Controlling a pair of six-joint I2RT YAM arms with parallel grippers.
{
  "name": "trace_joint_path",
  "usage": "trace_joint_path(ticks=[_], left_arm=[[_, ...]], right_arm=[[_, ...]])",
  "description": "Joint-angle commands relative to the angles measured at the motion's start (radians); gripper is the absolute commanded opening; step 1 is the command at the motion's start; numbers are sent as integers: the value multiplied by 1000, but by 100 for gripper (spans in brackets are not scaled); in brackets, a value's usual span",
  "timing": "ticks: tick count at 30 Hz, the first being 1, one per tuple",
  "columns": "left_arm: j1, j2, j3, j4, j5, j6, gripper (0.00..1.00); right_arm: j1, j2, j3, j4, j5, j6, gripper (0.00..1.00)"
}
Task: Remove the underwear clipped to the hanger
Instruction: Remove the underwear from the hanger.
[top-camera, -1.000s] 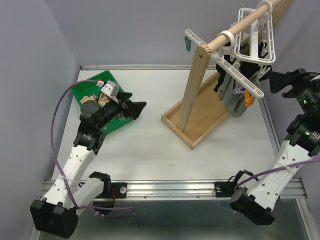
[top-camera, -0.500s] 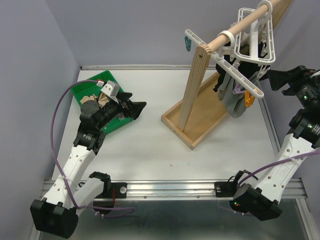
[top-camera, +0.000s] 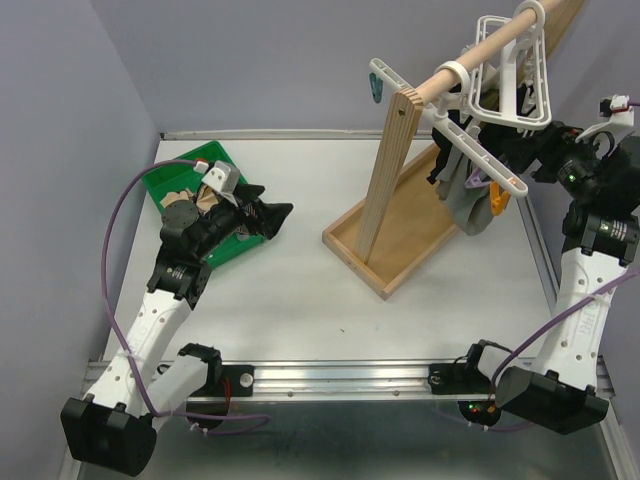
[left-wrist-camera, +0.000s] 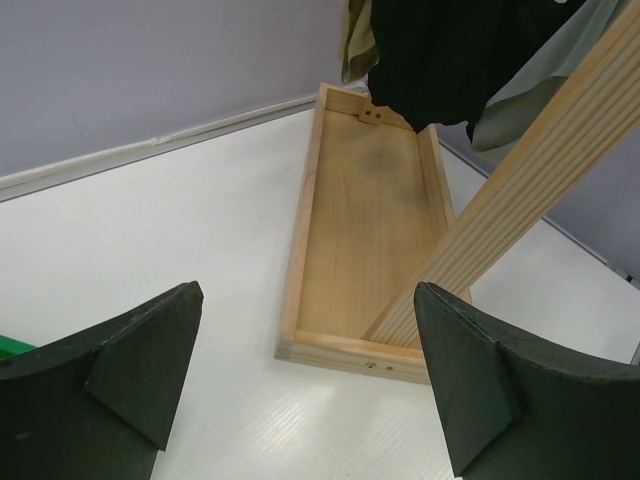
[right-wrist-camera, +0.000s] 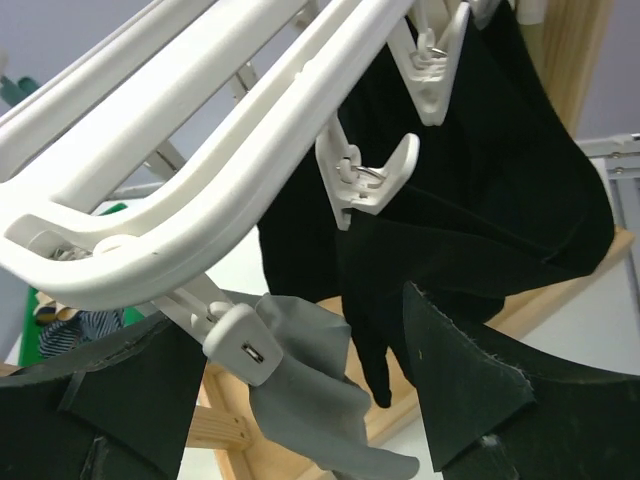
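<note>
Right, I take the wooden stand (top-camera: 393, 172) as my landmark; its long base tray (left-wrist-camera: 362, 228) lies on the white table (top-camera: 300, 300) and its dowel carries the white hanger (top-camera: 492, 152) at the far right end.

The underwear hangs from that hanger over the stand's base; on the right wrist view I see a black piece (right-wrist-camera: 480, 180) held by a white clip (right-wrist-camera: 365, 182) and a grey piece (right-wrist-camera: 312, 392) held by another clip at the hanger's near corner; on the top view the grey piece (top-camera: 470, 205) dangles beside the upright post.

My right gripper (top-camera: 528, 155) is up at the hanger, right of the stand; its jaws are spread wide and grip nothing, with the grey and black cloth showing between its 2 fingers (right-wrist-camera: 470, 380).

My left gripper (top-camera: 272, 214) sits well left of the stand, by the green tray (top-camera: 165, 182); its jaws are also wide apart and hold nothing, its 2 fingers (left-wrist-camera: 120, 370) framing the stand's base.
</note>
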Motion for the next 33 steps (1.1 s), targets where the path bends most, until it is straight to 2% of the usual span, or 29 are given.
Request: trace_joint_path(ticks=[1,13,24,33], left_arm=[[-2,6,3,32,5,10,99],[-2,0,0,34,2,10,99],[-4,1,0,34,2,12,99],[-4,6,0,32,5,12,99]], right_arm=[[0,-19,87,9,66,-47,80],[0,-16,138,18,125,-90,76],[1,-11,146,32,151,-96,66],[0,-16,173,35,175,-125,64]])
